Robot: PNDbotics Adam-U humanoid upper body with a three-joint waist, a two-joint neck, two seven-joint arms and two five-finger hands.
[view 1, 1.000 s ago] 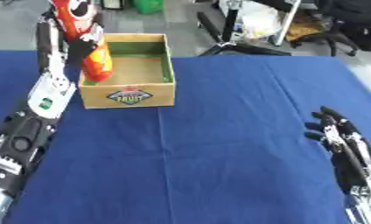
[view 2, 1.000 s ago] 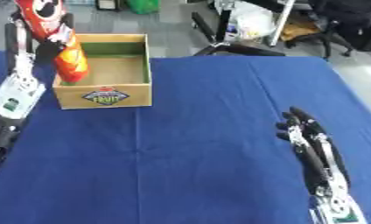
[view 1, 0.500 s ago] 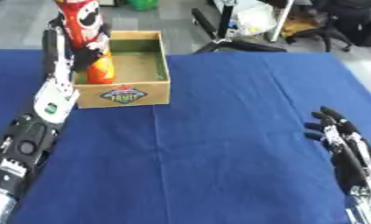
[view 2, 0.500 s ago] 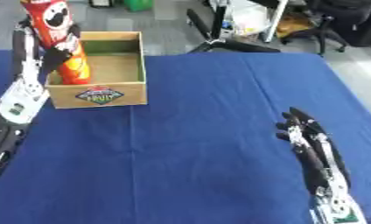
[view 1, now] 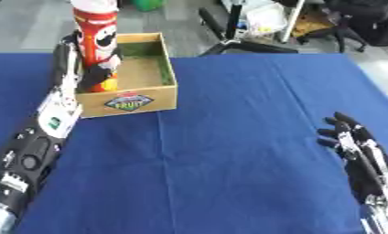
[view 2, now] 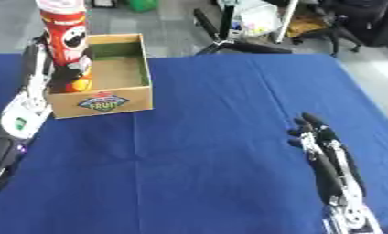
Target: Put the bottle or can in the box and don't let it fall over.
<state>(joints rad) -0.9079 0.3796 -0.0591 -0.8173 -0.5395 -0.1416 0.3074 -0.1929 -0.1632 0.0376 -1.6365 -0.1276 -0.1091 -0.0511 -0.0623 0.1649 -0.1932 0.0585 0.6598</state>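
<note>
Red crisp can (view 1: pixel 95 32) — one, upright, long axis vertical — in my one cardboard box (view 1: pixel 141 98); left hand (view 1: pixel 77 68) curled round it, right hand (view 1: pixel 359 148) spread flat.

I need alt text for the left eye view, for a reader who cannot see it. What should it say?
The robot's left hand holds a tall red can upright inside a cardboard box, at its left side, on a blue table. Its right hand rests open at the lower right.
</note>
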